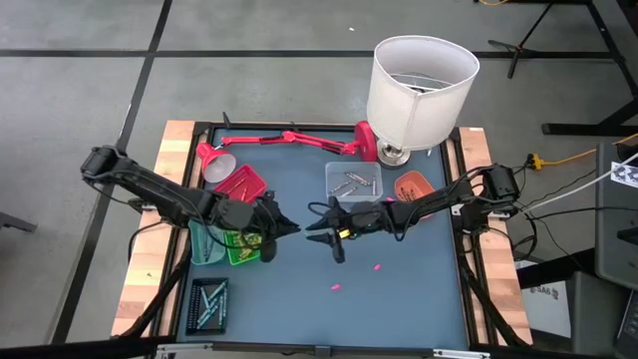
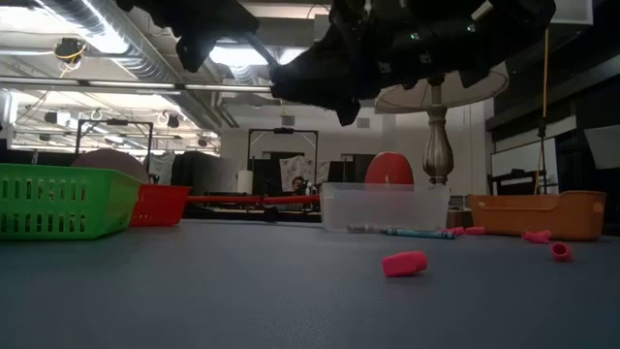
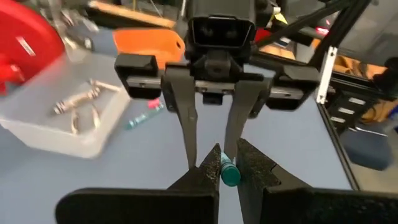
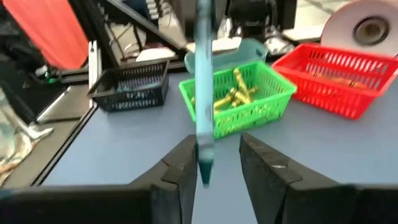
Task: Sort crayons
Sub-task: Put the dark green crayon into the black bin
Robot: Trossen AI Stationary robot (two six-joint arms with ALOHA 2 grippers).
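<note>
A teal-blue crayon [image 4: 203, 93] hangs in the air above the middle of the table, between my two grippers, which meet tip to tip. My left gripper [image 1: 293, 229] is shut on it. My right gripper [image 4: 214, 165] faces it from the table's right side, open. Its fingers stand on either side of the crayon's pointed end [image 4: 204, 174]. Whether one finger still touches the crayon, I cannot tell. Another blue crayon [image 2: 417, 233] lies flat on the table beside the clear tray [image 1: 354, 179]. My left gripper pinches the crayon between its two fingertips [image 3: 208, 171], at the crayon's blunt end [image 3: 229, 175]. The fingers come from the table's left, slanting a little downward. The crayon sticks out from the fingertips toward my right gripper and is lifted clear of the table.
A green tray [image 1: 239, 249] of yellow crayons, a red tray [image 1: 242, 184] and a black tray [image 1: 207, 304] stand at the left. The clear tray and an orange tray [image 1: 412, 185] stand at the back right. A white-shaded lamp [image 1: 421, 85] and a red desk lamp [image 1: 289, 140] are behind. Pink bits [image 1: 377, 267] lie on the mat.
</note>
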